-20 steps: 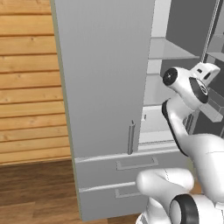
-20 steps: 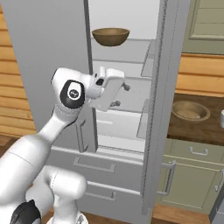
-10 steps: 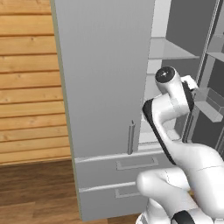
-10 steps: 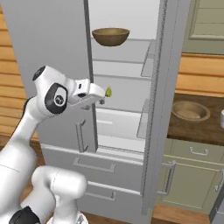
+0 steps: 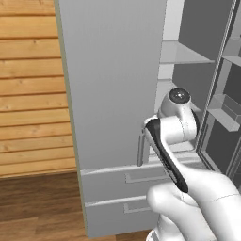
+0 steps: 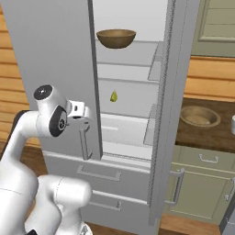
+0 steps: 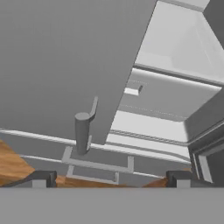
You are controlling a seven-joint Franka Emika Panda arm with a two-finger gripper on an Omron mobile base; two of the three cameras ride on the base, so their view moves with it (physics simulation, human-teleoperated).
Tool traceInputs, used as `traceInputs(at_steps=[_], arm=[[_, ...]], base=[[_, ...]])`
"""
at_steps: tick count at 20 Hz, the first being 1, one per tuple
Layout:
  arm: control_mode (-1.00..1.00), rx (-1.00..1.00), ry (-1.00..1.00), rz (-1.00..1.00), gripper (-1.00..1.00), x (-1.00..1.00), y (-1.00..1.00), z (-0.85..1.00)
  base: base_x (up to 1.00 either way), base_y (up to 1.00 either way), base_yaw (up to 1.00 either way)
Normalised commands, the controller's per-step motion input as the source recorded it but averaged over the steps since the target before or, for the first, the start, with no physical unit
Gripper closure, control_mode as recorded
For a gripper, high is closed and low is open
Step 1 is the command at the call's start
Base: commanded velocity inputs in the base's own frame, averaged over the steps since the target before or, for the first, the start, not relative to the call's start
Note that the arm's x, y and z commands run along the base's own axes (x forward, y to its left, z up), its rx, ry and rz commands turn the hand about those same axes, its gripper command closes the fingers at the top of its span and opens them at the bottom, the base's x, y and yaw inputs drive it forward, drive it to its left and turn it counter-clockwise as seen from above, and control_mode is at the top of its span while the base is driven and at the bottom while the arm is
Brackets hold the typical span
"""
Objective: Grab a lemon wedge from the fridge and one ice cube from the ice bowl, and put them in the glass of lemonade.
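Observation:
The fridge (image 6: 55,69) has its left door shut and its right door swung open. A tiny yellow-green lemon wedge (image 6: 113,96) rests on a middle shelf inside. My gripper (image 6: 81,115) hovers in front of the left door, just above its bar handle (image 6: 85,143), left of and below the wedge. In the hand view the gripper (image 7: 109,179) is open, fingertips (image 7: 41,177) far apart with nothing between them, looking at the handle (image 7: 82,131). The tan ice bowl (image 6: 199,116) sits on the counter to the right. A whitish cup (image 6: 233,124) is cut off by the frame edge.
A dark brown bowl (image 6: 116,38) stands on the fridge's top shelf. The open right door (image 6: 163,114) stands between the fridge interior and the counter (image 6: 206,137). Two drawers (image 5: 117,188) lie below the doors. My arm (image 5: 169,146) stands close to the shut door.
The gripper has drawn back out of the fridge, leftward and down to the left door handle. The lemon wedge stays in place on its shelf.

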Motion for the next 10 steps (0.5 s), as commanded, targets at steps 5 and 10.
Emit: traceInputs(at_steps=[5, 10], arm=[[-1.0, 0.0, 0.08, 0.06, -1.0, 0.43, 0.34, -0.4], [-1.0, 0.0, 0.11, 0.01, -1.0, 0.58, 0.41, -0.63]], base=[[0.0, 0.0, 0.0], [0.0, 0.0, 0.0]])
